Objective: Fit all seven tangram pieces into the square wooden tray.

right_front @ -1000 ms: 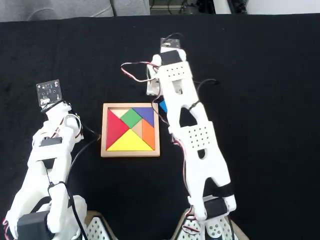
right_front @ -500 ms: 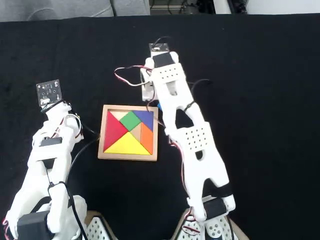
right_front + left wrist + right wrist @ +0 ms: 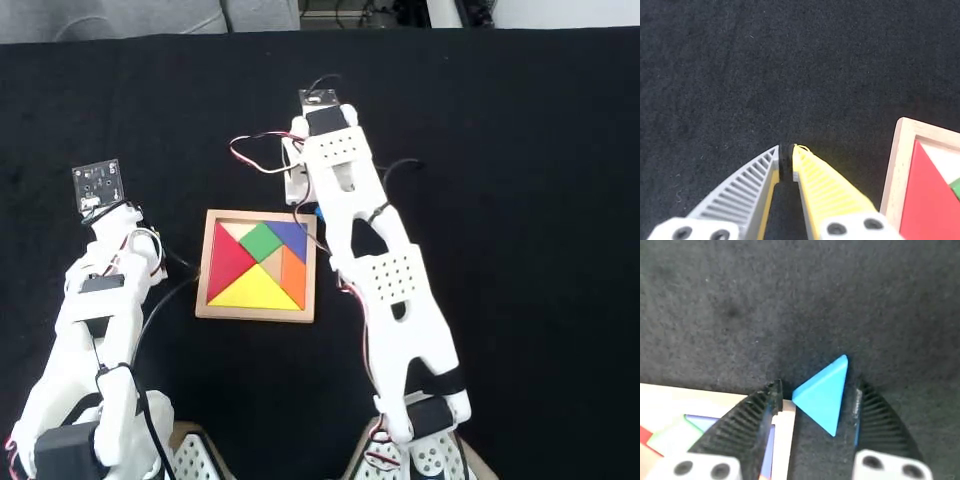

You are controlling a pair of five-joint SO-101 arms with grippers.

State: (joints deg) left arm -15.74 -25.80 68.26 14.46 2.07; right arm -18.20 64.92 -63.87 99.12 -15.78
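Here the right gripper [image 3: 817, 387] stands partly open, straddling the light blue triangle [image 3: 824, 395] on the black cloth [image 3: 520, 200], just outside a corner of the wooden tray [image 3: 258, 315]. The triangle's long edge runs along the finger farther from the tray. The tray holds red, yellow, green, violet, orange and tan pieces. The left gripper [image 3: 788, 150] is closed and empty beside the tray.
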